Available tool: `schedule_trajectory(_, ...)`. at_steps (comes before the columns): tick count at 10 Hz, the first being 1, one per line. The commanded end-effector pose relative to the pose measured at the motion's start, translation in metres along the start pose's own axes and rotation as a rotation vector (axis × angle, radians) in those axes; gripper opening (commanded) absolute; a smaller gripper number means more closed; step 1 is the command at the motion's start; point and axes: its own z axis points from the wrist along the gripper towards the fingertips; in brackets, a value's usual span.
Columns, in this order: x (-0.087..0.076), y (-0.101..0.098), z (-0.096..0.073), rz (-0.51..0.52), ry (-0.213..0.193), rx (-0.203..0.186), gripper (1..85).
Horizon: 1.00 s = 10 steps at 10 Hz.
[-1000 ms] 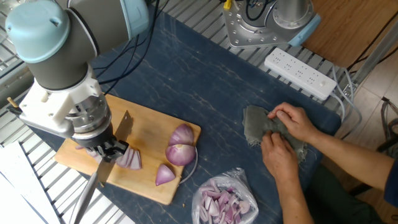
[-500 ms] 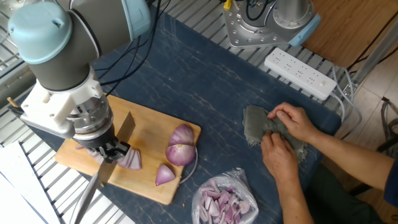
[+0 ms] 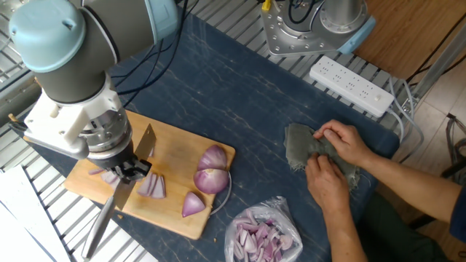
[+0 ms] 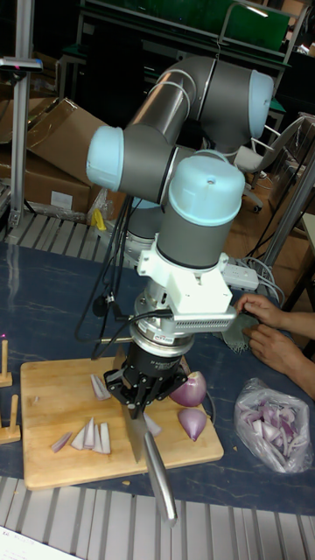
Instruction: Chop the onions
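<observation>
My gripper (image 3: pixel 127 172) (image 4: pixel 140 401) is shut on a knife (image 3: pixel 145 143) over the left part of the wooden cutting board (image 3: pixel 175 149) (image 4: pixel 48 394). The blade points up and back, and the long metal handle (image 4: pixel 159 481) runs off the board's front edge. The onions lie on the board. Two purple halves (image 3: pixel 212 169) (image 4: pixel 188 388) and a wedge (image 3: pixel 193 205) (image 4: pixel 192 422) sit at its right end. Cut slices (image 3: pixel 152 187) (image 4: pixel 91 435) lie just beside the gripper. One more wedge (image 4: pixel 99 386) lies behind them.
A clear bag of onion bits (image 3: pixel 263 236) (image 4: pixel 267 424) lies right of the board. A person's hands (image 3: pixel 331 156) work a grey cloth (image 3: pixel 297 142) on the blue table cover. A white power strip (image 3: pixel 351 86) lies at the back right. Wooden pegs (image 4: pixel 4 359) stand at the left.
The gripper and the knife have shifted slightly back over the board, so more of the thin slices at the gripper's left shows. The onion halves and the hands have not moved.
</observation>
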Motion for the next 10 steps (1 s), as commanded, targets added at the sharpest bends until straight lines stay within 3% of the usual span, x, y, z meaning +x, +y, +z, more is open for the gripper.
schedule_trajectory(1, 0.004, 0.020, -0.008, 0.049, 0.004, -0.051, 1.0)
schedule_trajectory(3, 0.001, 0.026, -0.004, 0.055, -0.005, -0.048, 1.0)
schedule_trajectory(7, -0.005, 0.012, 0.002, -0.017, -0.025, -0.018, 1.0)
schedule_trajectory(10, -0.005, 0.012, 0.003, -0.022, -0.024, -0.023, 1.0)
